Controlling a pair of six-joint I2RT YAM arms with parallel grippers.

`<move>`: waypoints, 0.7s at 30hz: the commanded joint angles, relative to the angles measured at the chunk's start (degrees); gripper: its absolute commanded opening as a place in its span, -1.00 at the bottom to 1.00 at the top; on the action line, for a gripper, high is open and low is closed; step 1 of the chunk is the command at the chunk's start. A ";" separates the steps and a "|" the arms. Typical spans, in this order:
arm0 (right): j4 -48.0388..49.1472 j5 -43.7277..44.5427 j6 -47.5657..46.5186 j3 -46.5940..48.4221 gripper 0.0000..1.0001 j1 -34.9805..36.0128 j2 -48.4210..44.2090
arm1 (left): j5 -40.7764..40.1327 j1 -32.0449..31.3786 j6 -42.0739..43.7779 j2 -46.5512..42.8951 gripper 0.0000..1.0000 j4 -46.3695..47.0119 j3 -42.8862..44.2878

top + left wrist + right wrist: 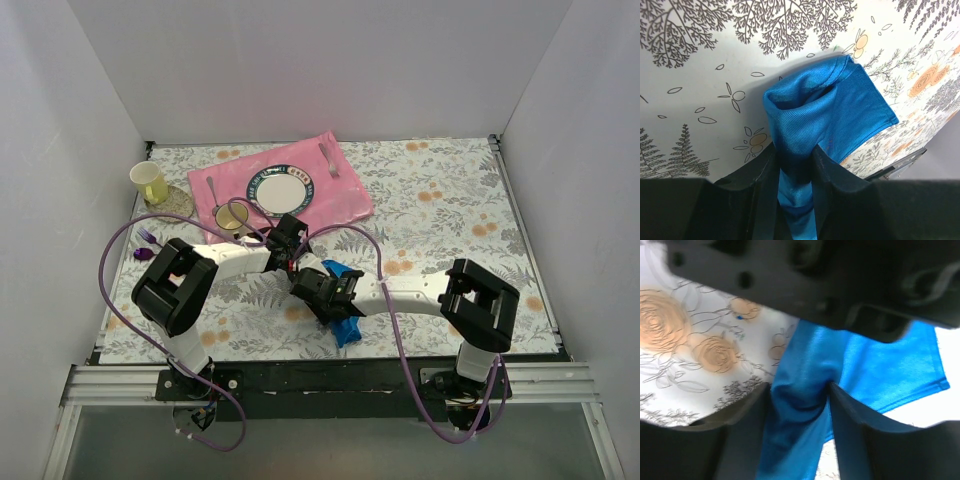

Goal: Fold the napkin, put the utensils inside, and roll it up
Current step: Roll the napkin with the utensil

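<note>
The royal-blue napkin (347, 328) is bunched and lies between both grippers on the near middle of the table. My left gripper (301, 266) is shut on a gathered fold of it; in the left wrist view the napkin (840, 110) spreads beyond the gripper (795, 162). My right gripper (324, 291) is closing on it; in the right wrist view the cloth (890, 365) is between the gripper's fingers. The slim spoon with the gold bowl (228, 215) lies on the left part of the pink mat, apart from both grippers.
The pink placemat (345, 200) lies at the back with a plate (281, 190) and a silver-grey fork (328, 158) on it. A yellow cup (150, 182) stands at the back left. Purple plastic utensils (148, 240) lie at the left edge.
</note>
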 commanded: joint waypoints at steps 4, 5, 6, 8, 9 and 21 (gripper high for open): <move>0.95 4.99 -0.44 -1.22 -0.04 -0.43 -1.00 | -3.85 -0.69 1.42 -0.01 -0.61 -5.06 -2.06; 1.30 4.63 -0.79 -1.75 -0.10 -0.69 -1.26 | -3.93 -0.60 1.69 -0.36 -0.59 -5.15 -2.06; 2.18 3.59 -1.23 -2.28 -0.23 -1.39 -2.05 | -4.81 -0.60 1.86 -0.80 -0.55 -5.41 -2.06; 5.34 0.09 -2.20 -5.08 -0.33 -2.54 -3.28 | -5.95 -0.60 2.48 -2.81 -0.36 -5.68 -2.41; 6.92 -1.50 -3.59 -6.31 -0.42 -3.76 -4.68 | -7.09 -0.60 2.57 -3.52 -0.27 -5.77 -2.58; 20.55 -37.17 -11.17 -14.32 -0.67 -19.75 -7.60 | -9.56 -0.25 3.80 -11.61 0.44 -7.62 -2.23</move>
